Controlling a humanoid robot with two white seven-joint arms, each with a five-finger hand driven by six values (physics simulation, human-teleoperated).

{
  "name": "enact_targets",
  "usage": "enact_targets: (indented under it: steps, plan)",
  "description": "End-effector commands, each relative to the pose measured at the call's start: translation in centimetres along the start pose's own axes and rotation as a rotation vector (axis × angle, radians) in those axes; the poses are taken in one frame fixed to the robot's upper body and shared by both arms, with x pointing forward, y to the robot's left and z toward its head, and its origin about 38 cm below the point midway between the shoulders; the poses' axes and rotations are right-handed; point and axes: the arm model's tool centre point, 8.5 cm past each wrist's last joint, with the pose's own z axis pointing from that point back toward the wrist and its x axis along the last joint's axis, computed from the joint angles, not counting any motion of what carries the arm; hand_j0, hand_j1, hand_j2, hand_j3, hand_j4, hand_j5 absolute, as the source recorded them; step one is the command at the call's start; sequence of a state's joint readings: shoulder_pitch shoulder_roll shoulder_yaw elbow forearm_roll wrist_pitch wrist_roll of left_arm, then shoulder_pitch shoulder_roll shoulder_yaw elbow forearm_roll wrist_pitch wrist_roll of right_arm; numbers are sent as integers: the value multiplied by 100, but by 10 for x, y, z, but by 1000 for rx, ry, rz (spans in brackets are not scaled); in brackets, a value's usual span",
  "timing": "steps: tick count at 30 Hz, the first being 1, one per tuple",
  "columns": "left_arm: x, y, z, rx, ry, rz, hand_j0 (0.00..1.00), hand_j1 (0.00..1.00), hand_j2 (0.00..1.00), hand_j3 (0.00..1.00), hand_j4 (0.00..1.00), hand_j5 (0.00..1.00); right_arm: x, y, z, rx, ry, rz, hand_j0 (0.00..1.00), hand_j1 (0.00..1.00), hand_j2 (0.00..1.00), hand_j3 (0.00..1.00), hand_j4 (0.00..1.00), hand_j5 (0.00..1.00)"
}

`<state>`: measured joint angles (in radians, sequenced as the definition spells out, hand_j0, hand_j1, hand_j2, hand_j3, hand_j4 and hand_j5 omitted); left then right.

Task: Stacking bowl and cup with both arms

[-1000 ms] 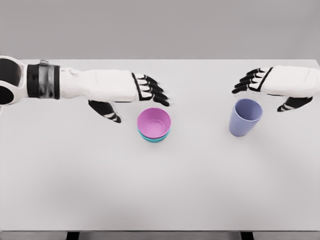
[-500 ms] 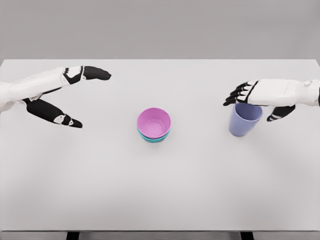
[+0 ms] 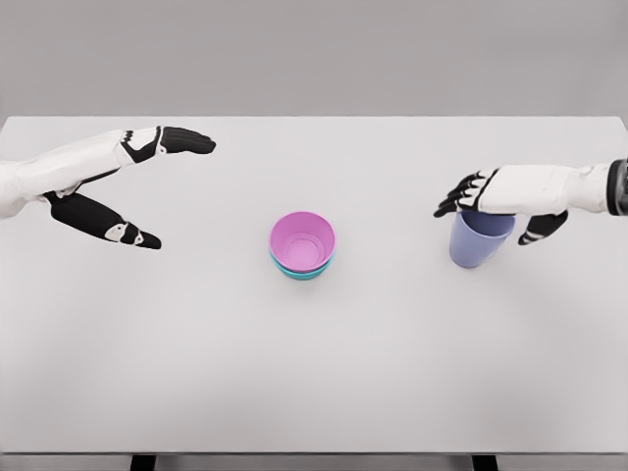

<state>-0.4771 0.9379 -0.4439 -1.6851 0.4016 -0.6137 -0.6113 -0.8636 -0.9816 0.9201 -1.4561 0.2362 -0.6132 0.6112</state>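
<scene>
A pink bowl sits nested in a teal bowl at the middle of the white table. A lavender cup stands upright to the right of them. My right hand hovers over the cup's rim, fingers spread past its far side and thumb at its right side, not closed on it. My left hand is far to the left of the bowls, open, fingers stretched out and thumb low, holding nothing.
The left hand drew back from beside the bowls to the table's left side. The right hand slid left and lower until it covers the cup's rim.
</scene>
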Motion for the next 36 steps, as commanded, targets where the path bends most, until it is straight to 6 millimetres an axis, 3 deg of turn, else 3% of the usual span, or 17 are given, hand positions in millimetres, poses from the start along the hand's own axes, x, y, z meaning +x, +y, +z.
enact_targets:
  steps: [1,7,15,23,31,36]
  plan:
    - [0,0,0,6,-2,7,100,100,100,100,100,100,1,5,-4,11,-8,-11,100,100,100,100,100,100]
    - [0,0,-1,6,-2,9,100,100,100,100,100,100,-4,7,-4,13,5,-24,97,97,97,97,97,97]
    - [-1,-1,-2,9,-6,12,100,100,100,100,100,100,-3,5,-6,3,-3,-28,64,64,64,64,64,64]
    - [-3,-1,-2,16,-5,16,100,100,100,100,100,100,-1,-9,-11,-27,-17,-13,63,63,63,63,63,63]
    - [-3,-1,-2,16,-5,16,100,100,100,100,100,100,3,-26,-17,-61,-36,7,55,55,55,55,55,55]
    - [-3,-1,-2,16,-5,16,100,100,100,100,100,100,8,-49,-23,-98,-54,45,52,52,52,52,52,52]
